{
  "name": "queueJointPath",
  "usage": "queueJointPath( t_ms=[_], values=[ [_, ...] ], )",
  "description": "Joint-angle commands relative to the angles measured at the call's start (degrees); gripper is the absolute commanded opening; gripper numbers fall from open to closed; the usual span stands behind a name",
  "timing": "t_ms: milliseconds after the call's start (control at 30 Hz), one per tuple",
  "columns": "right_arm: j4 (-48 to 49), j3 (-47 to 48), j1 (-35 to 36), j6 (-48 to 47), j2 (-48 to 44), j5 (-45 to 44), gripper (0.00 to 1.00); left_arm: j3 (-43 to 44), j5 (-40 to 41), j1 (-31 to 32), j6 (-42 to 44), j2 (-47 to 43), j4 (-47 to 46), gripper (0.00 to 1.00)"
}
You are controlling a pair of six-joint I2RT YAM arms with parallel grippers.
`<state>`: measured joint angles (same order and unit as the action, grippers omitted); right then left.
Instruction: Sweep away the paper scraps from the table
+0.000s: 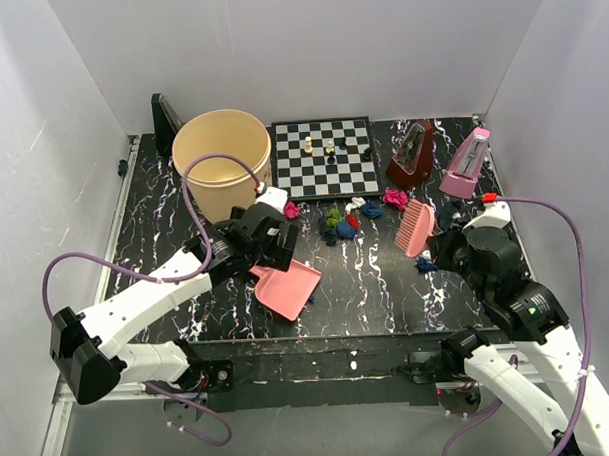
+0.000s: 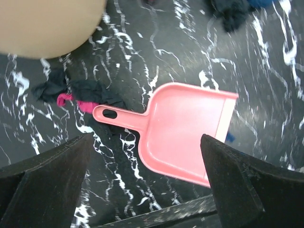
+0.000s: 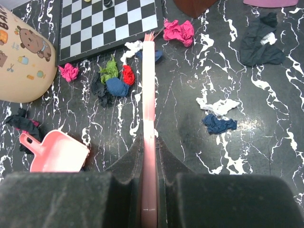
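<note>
— Paper scraps (image 1: 346, 222) bunch just before the chessboard (image 1: 322, 159); strays lie right of the brush (image 1: 416, 227).
— Why's it held so?
— Your right gripper (image 3: 149, 156) pinches the brush, bristles toward the bunch, likely to push it at the dustpan (image 1: 290, 287). Your left gripper (image 2: 146, 140) hangs spread wide above that dustpan, gripping nothing. The bunch lies beyond the brush tip, apart from both jaws.

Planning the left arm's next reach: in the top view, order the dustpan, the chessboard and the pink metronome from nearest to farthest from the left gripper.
1. Dustpan, directly under the open left gripper, near side.
2. Chessboard, back centre.
3. Pink metronome, far back right.
</note>
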<state>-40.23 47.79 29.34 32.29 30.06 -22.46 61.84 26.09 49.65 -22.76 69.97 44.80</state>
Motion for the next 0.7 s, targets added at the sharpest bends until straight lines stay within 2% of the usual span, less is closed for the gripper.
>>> queueJointPath(
  t_ms=[0, 67, 167, 200, 267, 367, 600, 667],
  values=[
    [2.79, 0.90, -0.16, -1.44, -0.53, 2.77, 0.01, -0.06, -15.93, 0.10, 22.20, 0.77, -0.68, 0.98],
    [2.96, 0.90, 0.01, -1.62, -0.45, 3.56, 0.01, 1.34, -20.63, 0.10, 29.33, 2.70, 1.08, 0.98],
    [2.61, 1.51, -0.16, -1.88, -0.36, 5.14, 0.01, 5.91, -15.64, -0.69, 34.00, 7.09, 2.05, 0.97],
    [2.52, 1.69, -0.08, -2.06, -0.36, 5.49, 0.01, 7.40, -16.15, -1.56, 34.97, 8.67, 1.79, 0.97],
    [2.26, 1.78, -0.07, -2.41, -0.88, 5.50, 0.01, 10.39, -22.44, -2.71, 36.55, 12.71, 2.83, 0.96],
    [2.26, 1.61, -0.08, -2.41, -1.59, 5.84, 0.01, 12.77, -24.94, -2.89, 37.71, 18.25, 3.02, 0.94],
    [2.00, 0.90, -0.08, -2.24, -2.47, 6.55, 0.01, 14.09, -33.01, -7.01, 41.83, 26.35, 0.21, 0.66],
    [1.82, 0.99, -0.07, -2.24, -2.47, 6.38, 0.01, 14.53, -36.00, -7.55, 43.94, 27.84, -0.41, 0.63]
  ],
)
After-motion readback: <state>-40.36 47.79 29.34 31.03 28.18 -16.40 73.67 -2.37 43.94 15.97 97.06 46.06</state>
